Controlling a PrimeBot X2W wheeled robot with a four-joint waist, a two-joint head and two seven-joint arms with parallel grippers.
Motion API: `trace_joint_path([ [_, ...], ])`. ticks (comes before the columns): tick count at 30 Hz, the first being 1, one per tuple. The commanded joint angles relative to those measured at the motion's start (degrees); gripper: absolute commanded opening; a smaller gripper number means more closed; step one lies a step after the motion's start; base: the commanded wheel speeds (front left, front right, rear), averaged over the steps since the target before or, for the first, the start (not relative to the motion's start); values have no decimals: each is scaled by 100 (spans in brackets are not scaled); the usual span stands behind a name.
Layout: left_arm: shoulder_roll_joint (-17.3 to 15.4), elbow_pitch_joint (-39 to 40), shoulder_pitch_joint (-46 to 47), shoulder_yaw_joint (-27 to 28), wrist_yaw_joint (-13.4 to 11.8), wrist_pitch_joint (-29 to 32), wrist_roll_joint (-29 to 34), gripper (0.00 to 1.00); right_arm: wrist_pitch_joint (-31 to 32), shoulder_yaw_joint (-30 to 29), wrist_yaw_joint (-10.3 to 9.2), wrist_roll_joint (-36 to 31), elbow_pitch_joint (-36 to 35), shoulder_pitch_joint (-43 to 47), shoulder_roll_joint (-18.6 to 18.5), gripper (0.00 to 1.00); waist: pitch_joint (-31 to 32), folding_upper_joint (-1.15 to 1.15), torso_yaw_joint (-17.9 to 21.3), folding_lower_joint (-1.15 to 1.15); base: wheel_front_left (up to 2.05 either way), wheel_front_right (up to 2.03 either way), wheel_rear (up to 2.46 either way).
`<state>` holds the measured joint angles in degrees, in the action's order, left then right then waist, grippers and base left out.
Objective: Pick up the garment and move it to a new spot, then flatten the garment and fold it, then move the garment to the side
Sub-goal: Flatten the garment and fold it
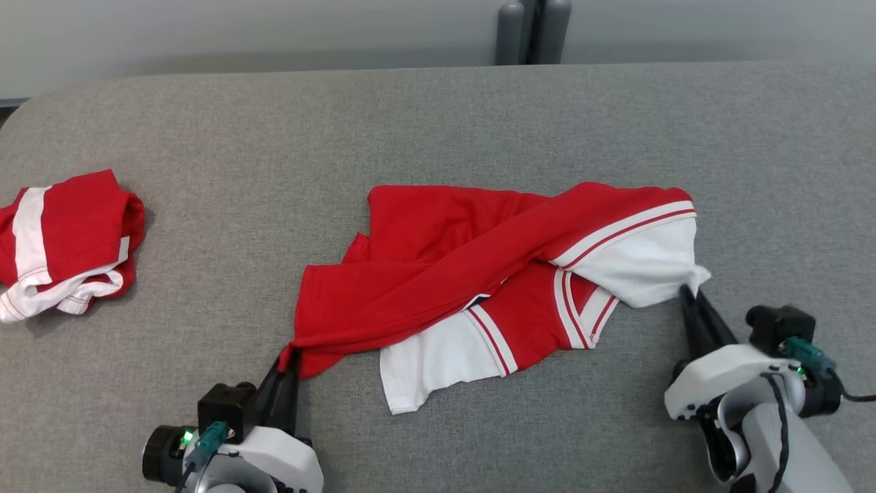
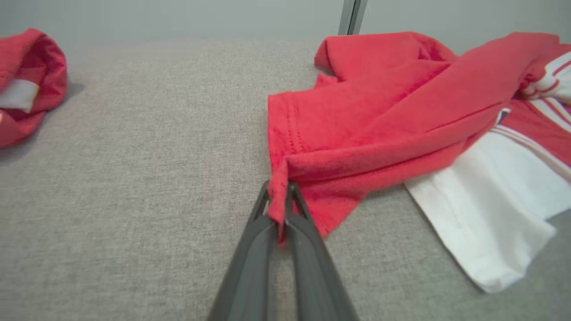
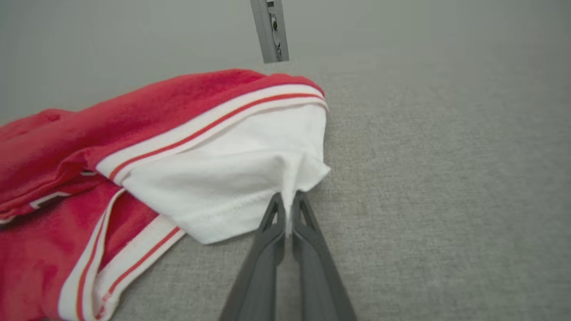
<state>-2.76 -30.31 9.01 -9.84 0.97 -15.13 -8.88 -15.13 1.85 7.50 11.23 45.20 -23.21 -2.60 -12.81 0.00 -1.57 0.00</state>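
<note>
While the garment (image 1: 493,274) lies twisted at the middle of the worktop (image 1: 438,116), your left gripper (image 1: 287,361) is clamped on a red hem corner and your right gripper (image 1: 688,296) on a white sleeve edge; both pinches look thin, so lifting could pull cloth free or keep the twist.

**Hidden and cropped regions.** At the left, we see the second red-and-white garment (image 1: 65,243) cut by the picture's left edge. On the central garment (image 1: 479,233), the red upper layer covers whatever lies beneath. A small dark emblem (image 1: 481,300) peeks out, too small for us to read. Pinched cloth hides the tips of the left gripper (image 1: 291,355) and right gripper (image 1: 686,293); both are cropped at the near edge. The far grey posts (image 1: 532,31) are cut off at the top.
</note>
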Motion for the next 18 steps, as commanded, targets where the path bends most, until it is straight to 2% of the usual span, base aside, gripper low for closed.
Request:
trace_joint_path([
  [1, -25, 85, 117, 65, -17, -2, 34, 0, -1, -53, -2, 69, -199, -1, -61, 0, 41, 0, 32, 0, 0, 0, 0],
  [7, -173, 729, 393, 421, 88, -5, 218, 0, -1, 2, -2, 225, -1444, -68, -181, 0, 445, 0, 212, 0, 0, 0, 0],
  [12, -585, 1025, 1107, 652, 226, -6, 425, 0, 0, 10, -2, 327, -2193, -586, -461, 0, 788, 0, 372, 0, 0, 0, 0],
  [18, -1141, 1101, 2171, 775, 366, -1, 594, 0, 0, 48, -2, 459, -2557, -1453, -846, 0, 1082, 0, 496, 0, 0, 0, 0],
])
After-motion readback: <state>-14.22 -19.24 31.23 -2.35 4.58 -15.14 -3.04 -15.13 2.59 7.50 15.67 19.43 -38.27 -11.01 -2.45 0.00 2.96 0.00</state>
